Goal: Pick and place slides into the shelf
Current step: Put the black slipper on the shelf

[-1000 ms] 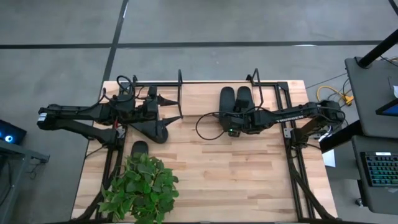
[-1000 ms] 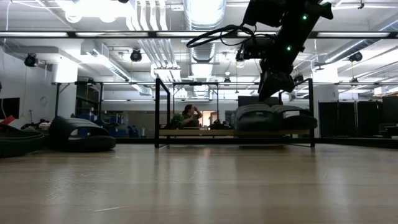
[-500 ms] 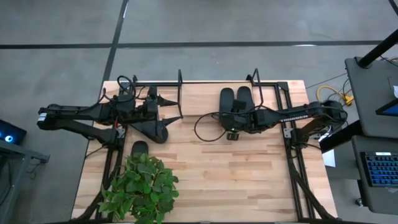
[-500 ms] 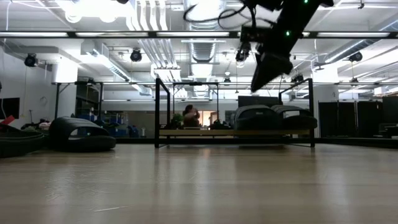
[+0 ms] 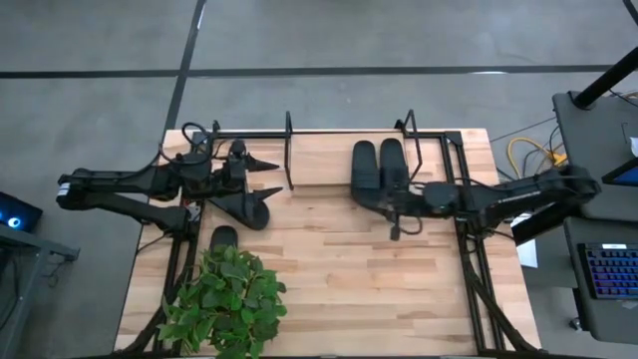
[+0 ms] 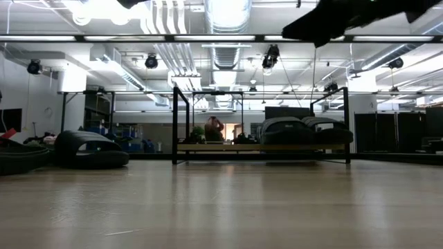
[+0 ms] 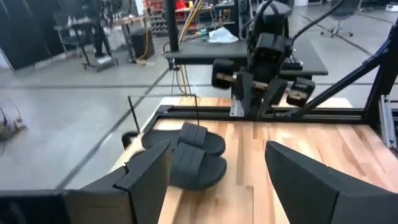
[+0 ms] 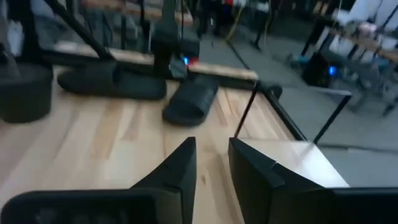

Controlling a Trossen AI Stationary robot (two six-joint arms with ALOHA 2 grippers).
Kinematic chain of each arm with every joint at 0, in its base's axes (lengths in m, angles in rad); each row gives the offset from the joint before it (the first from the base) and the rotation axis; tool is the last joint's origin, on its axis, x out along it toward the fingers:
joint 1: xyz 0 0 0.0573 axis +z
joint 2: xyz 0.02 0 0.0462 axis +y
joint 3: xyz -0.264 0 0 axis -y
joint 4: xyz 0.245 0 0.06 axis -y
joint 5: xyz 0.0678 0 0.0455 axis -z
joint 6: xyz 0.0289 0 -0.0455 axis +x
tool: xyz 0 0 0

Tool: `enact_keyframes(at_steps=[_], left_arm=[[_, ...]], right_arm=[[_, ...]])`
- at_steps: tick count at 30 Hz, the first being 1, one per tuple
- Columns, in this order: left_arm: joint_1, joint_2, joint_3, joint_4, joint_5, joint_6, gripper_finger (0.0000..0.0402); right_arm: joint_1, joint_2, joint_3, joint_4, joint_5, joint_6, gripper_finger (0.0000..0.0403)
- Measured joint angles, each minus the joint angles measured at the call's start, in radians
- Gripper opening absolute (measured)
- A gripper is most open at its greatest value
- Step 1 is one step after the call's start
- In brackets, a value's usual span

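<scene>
Your right gripper (image 5: 397, 227) has pulled back from the shelf (image 5: 299, 134), empty, fingers nearly together. Two slides (image 5: 378, 166) now sit on it; two more (image 5: 239, 206) wait on the tabletop (image 5: 339, 269) by your open left gripper (image 7: 217, 168), probably next.

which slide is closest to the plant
The slide at the plant's top edge, partly under its leaves; the others sit farther up the table.
</scene>
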Motion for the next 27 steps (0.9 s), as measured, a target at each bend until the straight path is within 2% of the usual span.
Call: enact_keyframes(at_steps=[3, 8, 10, 15, 19, 22, 27], left_arm=[[0.0, -0.02, 0.004, -0.065, -0.045, -0.051, 0.0244], [0.001, -0.063, 0.004, -0.231, -0.241, -0.155, 0.0244], [0.007, -0.078, 0.004, -0.301, -0.262, -0.217, 0.0244], [0.039, -0.101, 0.005, -0.487, -0.24, -0.464, 0.0244], [0.101, -0.082, 0.005, -0.672, -0.161, -0.655, 0.0244], [0.147, -0.051, 0.003, -0.76, -0.098, -0.715, 0.0244], [0.204, 0.006, 0.003, -0.784, -0.021, -0.723, 0.0244]], right_arm=[[0.016, -0.062, -0.06, 0.037, 0.0, -0.001, 0.0077], [0.039, -0.116, -0.099, 0.051, -0.002, -0.001, 0.0075], [0.046, -0.122, -0.104, 0.048, -0.002, -0.005, 0.0077], [0.054, -0.118, -0.109, 0.041, -0.007, -0.003, 0.0075], [0.056, -0.107, -0.112, 0.04, -0.015, 0.001, 0.0077], [0.055, -0.101, -0.112, 0.042, -0.015, 0.017, 0.008], [0.055, -0.096, -0.115, 0.042, -0.018, 0.018, 0.0081]])
